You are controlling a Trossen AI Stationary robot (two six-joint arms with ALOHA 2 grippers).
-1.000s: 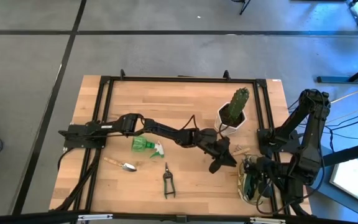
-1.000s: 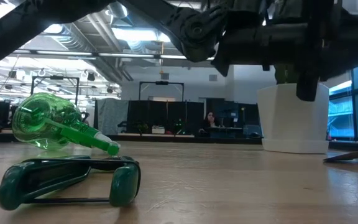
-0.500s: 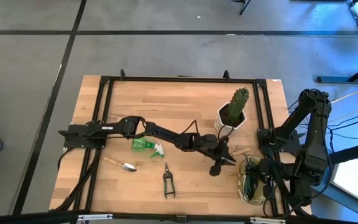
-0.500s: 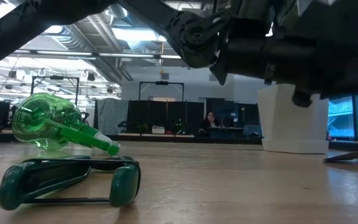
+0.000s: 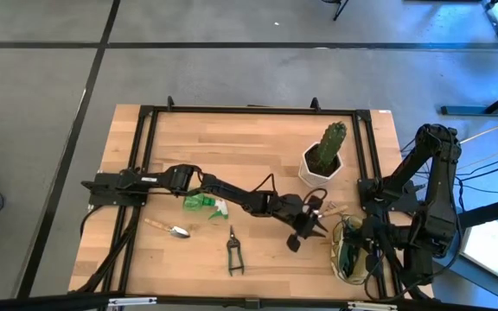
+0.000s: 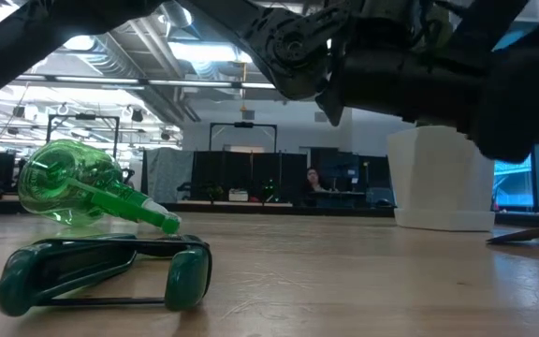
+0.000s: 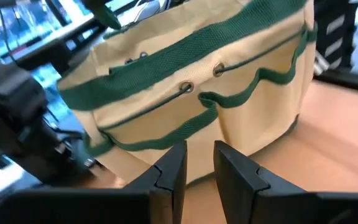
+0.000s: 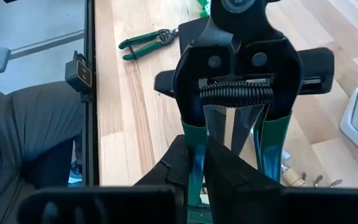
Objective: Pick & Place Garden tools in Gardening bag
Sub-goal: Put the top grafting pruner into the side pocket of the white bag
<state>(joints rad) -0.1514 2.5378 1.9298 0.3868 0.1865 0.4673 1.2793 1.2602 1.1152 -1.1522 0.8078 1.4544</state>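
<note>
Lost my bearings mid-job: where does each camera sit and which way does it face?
High: above the table, looking straight down; both arms show, left gripper near the gardening bag.
Low: at table-top height, looking across past the loose pruning shears and spray bottle; an arm crosses overhead.
Left wrist: past its own fingers at the bag's side.
Right wrist: right gripper clamped on held shears, looking over the table.
Shared: the loose pruning shears show in high, low and right wrist views.
</note>
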